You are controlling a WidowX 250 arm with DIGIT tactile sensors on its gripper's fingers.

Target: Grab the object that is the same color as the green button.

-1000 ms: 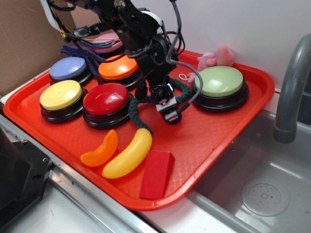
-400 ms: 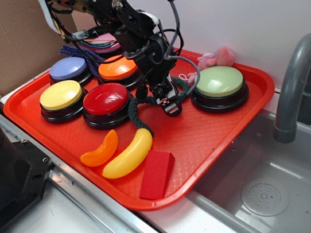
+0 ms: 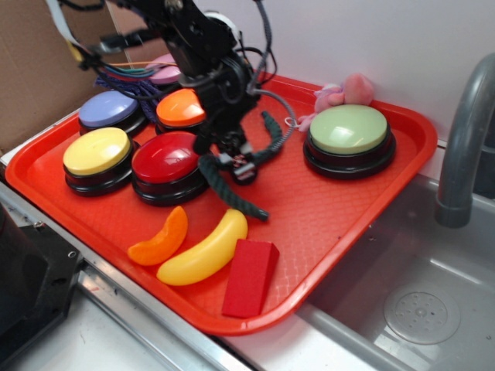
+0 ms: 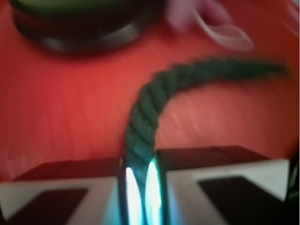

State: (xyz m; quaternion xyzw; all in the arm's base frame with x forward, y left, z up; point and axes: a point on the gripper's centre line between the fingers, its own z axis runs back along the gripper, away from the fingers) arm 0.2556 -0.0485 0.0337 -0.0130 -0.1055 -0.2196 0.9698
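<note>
Claw (image 3: 236,161) clamped on the dark green twisted rope piece (image 3: 232,193); wrist view shows both fingers (image 4: 61,192) pinched tight on the rope (image 4: 145,112) with no gap either side. Rope runs through the claw: one end trails down-right onto the orange-red plastic tray (image 3: 325,224), tip just above the yellow plastic banana (image 3: 203,249), other end curls up behind the claw toward the tray's back. Cannot tell how much of the rope is off the tray.

Red dome button (image 3: 165,158) just left of the claw, orange dome button (image 3: 182,110) behind it. Pale-green dome button on a black base (image 3: 348,133) sits to the right, apart from the rope. Yellow dome button (image 3: 97,153) and lavender-blue dome button (image 3: 110,110) further left. Orange plastic slice (image 3: 161,239) and red block (image 3: 250,277) at the tray's front, flanking the banana.
</note>
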